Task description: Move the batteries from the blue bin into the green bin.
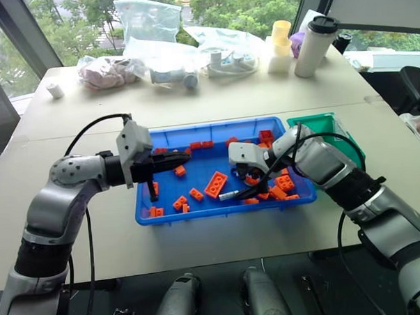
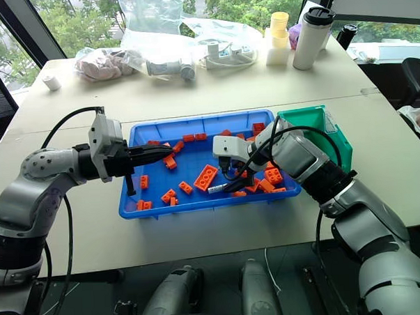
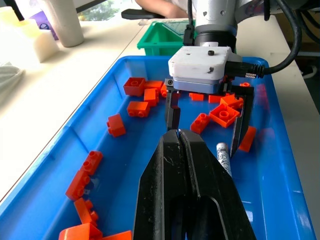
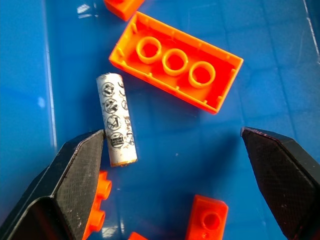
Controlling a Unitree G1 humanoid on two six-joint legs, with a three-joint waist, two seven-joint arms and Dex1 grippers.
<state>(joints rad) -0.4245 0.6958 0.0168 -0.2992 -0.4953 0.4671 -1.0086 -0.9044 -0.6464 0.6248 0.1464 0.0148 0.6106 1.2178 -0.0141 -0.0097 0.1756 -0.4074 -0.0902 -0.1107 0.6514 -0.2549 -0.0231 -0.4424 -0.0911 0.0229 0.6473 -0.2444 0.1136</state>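
The blue bin (image 1: 219, 211) lies mid-table, strewn with orange bricks (image 1: 216, 184). One silver-grey battery (image 1: 228, 195) rests on the bin floor near its front wall, next to a long orange brick (image 4: 176, 61). My right gripper (image 4: 172, 145) hangs open just above it, pointing steeply down. The battery (image 4: 116, 119) lies just inside one of the fingertips (image 4: 80, 170), apart from the other. My left gripper (image 3: 179, 135) is shut and empty, held level over the bin's left part, pointing at the right gripper (image 3: 206, 134). The green bin (image 1: 319, 127) stands against the blue bin's right back corner.
Plastic bags (image 1: 149, 34), a white tumbler (image 1: 315, 47), yellow cups (image 1: 280, 43) and a tape roll (image 1: 55, 89) line the far side of the table. A table seam (image 1: 194, 116) runs behind the bins. The table's front edge (image 1: 201, 262) is close below the blue bin.
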